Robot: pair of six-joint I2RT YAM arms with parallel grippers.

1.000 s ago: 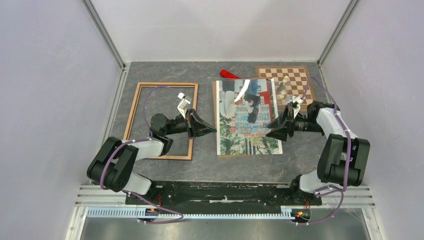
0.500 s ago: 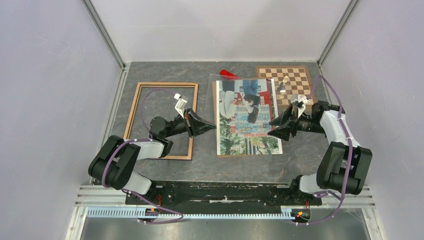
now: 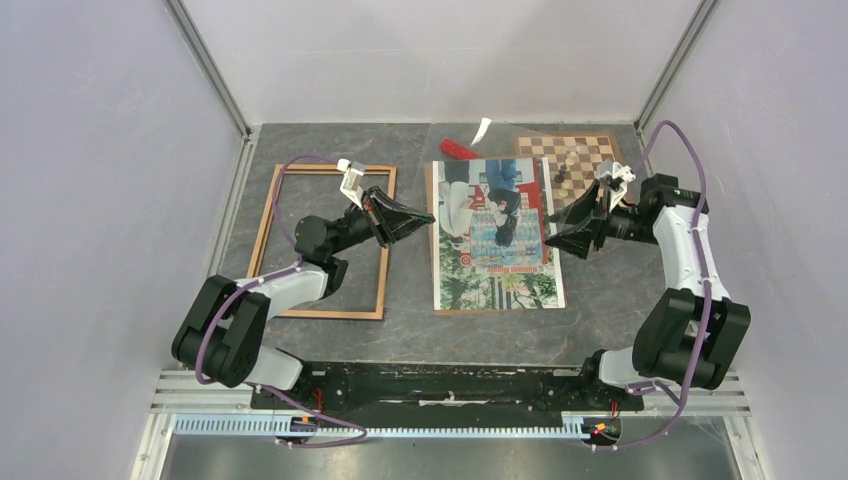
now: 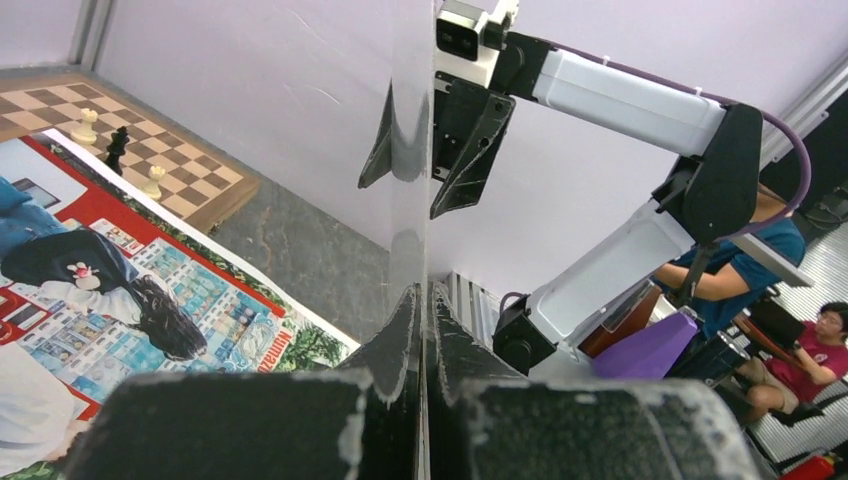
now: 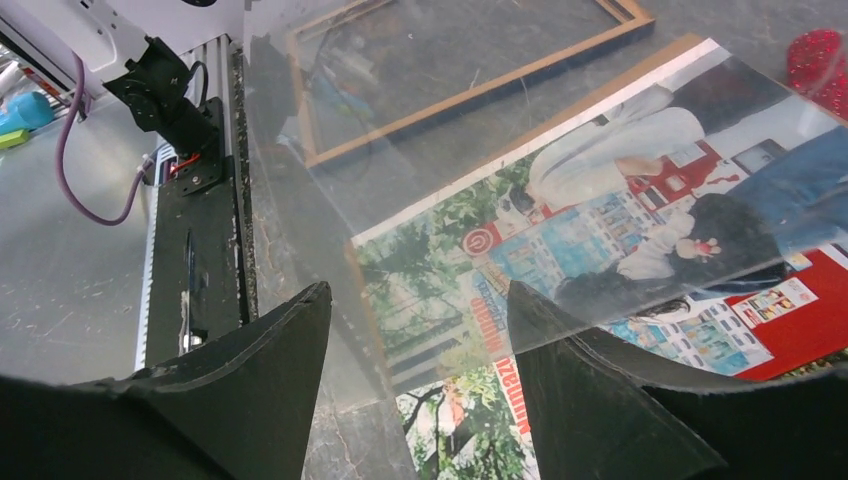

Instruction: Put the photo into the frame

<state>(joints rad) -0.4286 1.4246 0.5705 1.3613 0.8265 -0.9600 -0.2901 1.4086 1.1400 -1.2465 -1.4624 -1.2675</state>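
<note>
over the photo (image 3: 497,235), beside the frame (image 3: 268,235), clamps a clear pane (image 5: 480,180) in the left gripper (image 3: 428,216); spreads the right gripper (image 3: 558,240) wide at its opposite edge, gripping nothing.

The frame (image 3: 264,240) lies flat on the left half of the table (image 3: 400,330). To its right, at the middle, the photo (image 3: 497,250) lies on a backing panel (image 3: 431,250) whose edge shows along the photo's left side. Behind the photo sits a small loose object (image 3: 460,150). The chessboard (image 3: 585,148) lies at the rear right, just beside the photo's far corner, with chess pieces (image 3: 566,172) on it. A clear sheet (image 5: 420,190) hangs above the photo, between the left gripper (image 3: 428,216) at its left edge and the right gripper (image 3: 552,236) at its right.
</note>
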